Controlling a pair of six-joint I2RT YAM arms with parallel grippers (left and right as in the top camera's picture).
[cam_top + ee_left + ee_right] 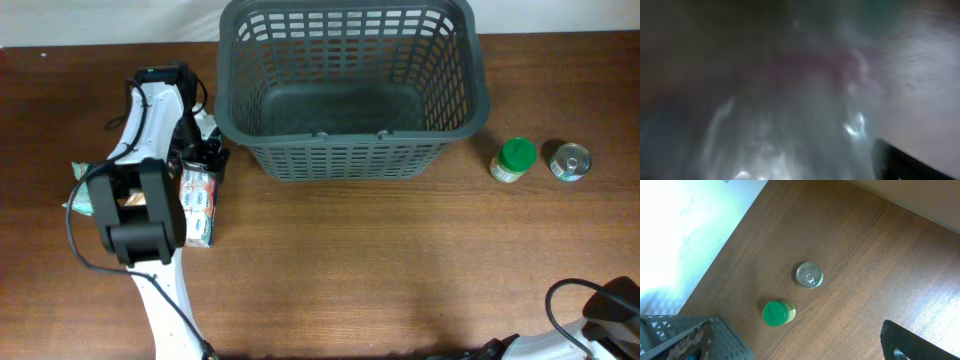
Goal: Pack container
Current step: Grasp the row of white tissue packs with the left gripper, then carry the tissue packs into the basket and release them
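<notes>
- Overhead view shows the container (350, 152) with its long axis running left to right and its inside bare.
- We see the left gripper (205, 162) just off the container's left near corner, low over a white packet (198, 205); this arm is the nearer one.
- Its wrist view is only a shiny blur, perhaps plastic wrapping, so we cannot tell whether the jaws are apart or together.
- Of the right gripper (912, 345) one dark finger shows clearly, and its jaws are open.
- To the container's right a green-lidded jar (515, 160) and a can (570, 161) stand on the wooden table (380, 265).
</notes>
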